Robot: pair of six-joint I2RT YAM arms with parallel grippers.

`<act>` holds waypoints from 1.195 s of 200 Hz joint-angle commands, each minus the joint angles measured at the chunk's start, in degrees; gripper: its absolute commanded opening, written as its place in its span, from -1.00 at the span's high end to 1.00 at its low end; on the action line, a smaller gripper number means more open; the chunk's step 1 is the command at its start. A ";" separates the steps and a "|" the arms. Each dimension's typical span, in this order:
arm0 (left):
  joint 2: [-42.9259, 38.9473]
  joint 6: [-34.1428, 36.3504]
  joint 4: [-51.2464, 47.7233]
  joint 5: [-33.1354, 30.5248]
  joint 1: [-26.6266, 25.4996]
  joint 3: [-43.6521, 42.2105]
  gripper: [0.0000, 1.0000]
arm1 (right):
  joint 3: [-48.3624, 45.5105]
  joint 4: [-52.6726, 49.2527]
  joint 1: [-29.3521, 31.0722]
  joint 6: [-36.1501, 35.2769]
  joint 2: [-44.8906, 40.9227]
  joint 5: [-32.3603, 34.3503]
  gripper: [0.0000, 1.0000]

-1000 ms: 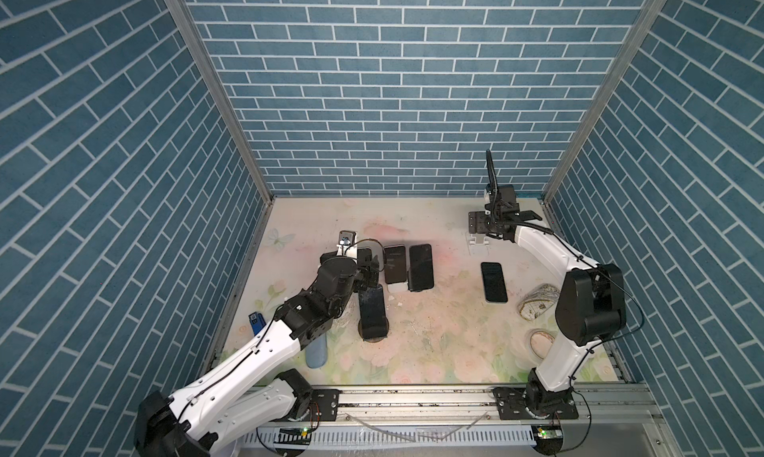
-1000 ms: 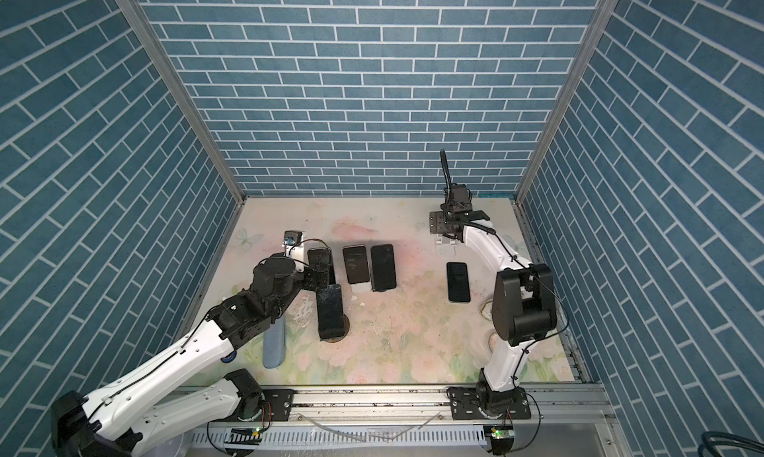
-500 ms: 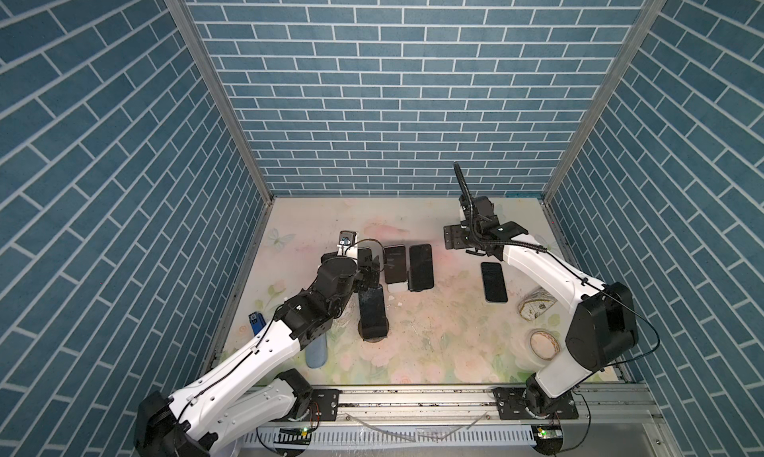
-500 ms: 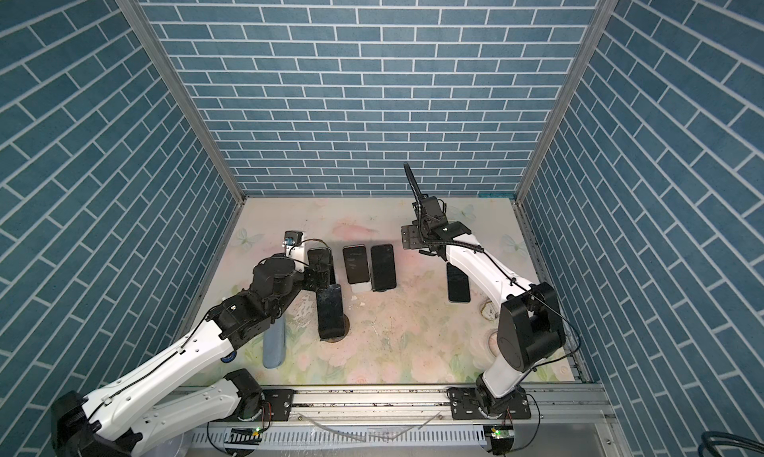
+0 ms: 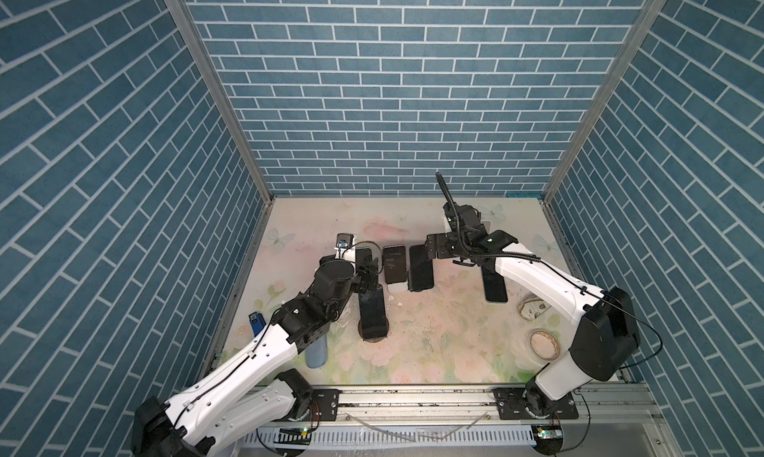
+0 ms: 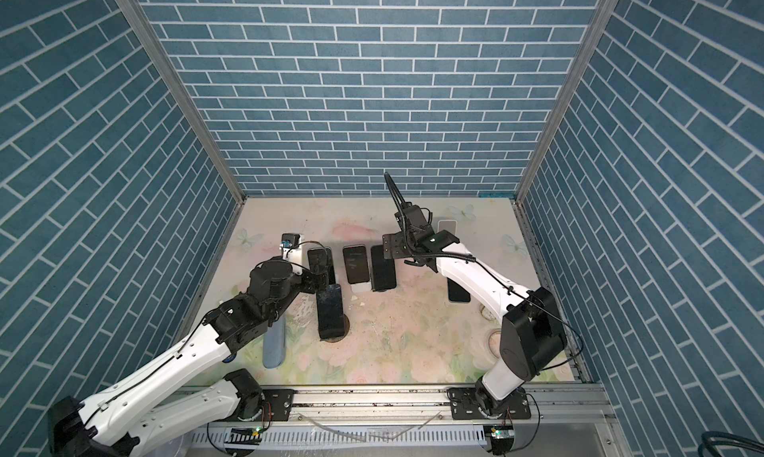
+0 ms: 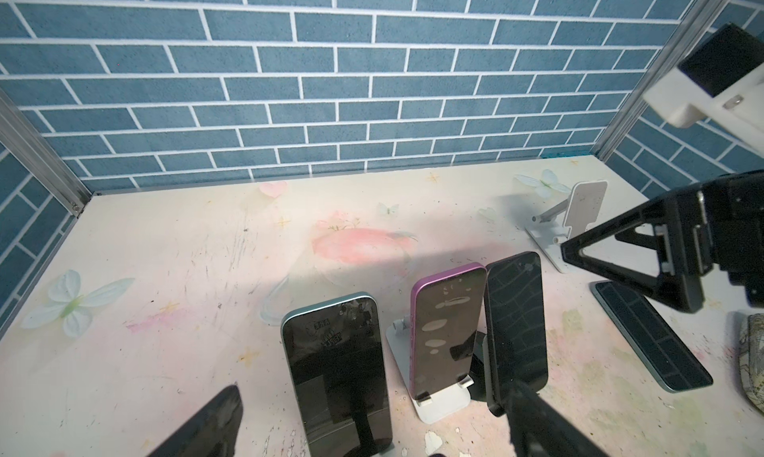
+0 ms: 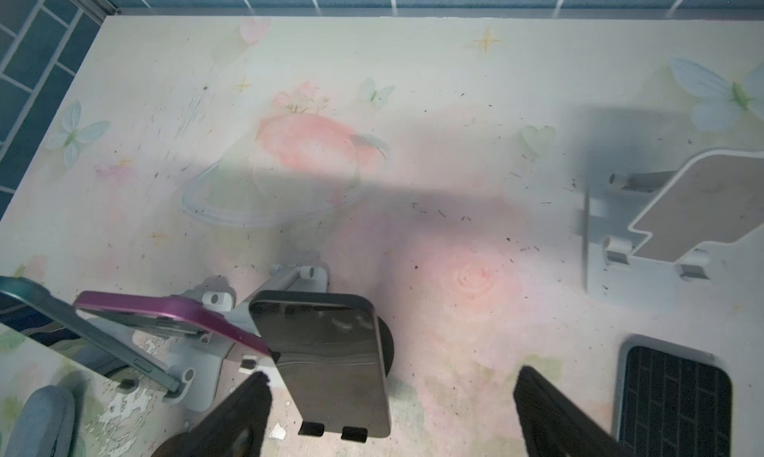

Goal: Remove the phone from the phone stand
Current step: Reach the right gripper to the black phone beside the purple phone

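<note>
black phone [image 8: 330,360] on stand, right pincer [image 8: 388,417] agape above

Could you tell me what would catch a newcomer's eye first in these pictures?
Probably the row of dark phones propped on stands mid-table: a teal-edged phone, a purple phone and a black phone. The open right gripper hovers by the black phone, while an empty white stand sits near the back wall.

Five phones [image 5: 421,269], five stands [image 7: 586,204]
</note>
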 commanded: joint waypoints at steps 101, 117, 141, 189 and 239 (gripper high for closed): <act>-2.86 1.07 -0.82 -1.07 -0.33 -1.74 -0.99 | -3.17 7.08 7.28 4.21 5.50 10.78 -0.93; -3.12 1.19 -0.72 -1.24 -0.33 -1.94 -0.99 | -3.43 7.77 7.38 4.44 5.94 11.20 -0.93; -3.25 1.44 -1.06 -1.48 -0.32 -2.03 -0.99 | -3.17 8.16 7.38 4.58 7.07 11.40 -0.93; -3.60 1.62 -1.46 -1.80 -0.37 -2.38 -0.99 | -3.38 10.38 7.45 5.38 8.39 10.18 -0.92; -3.73 1.74 -1.42 -2.23 -0.32 -2.55 -0.99 | -2.95 10.67 7.45 6.18 10.07 10.67 -0.92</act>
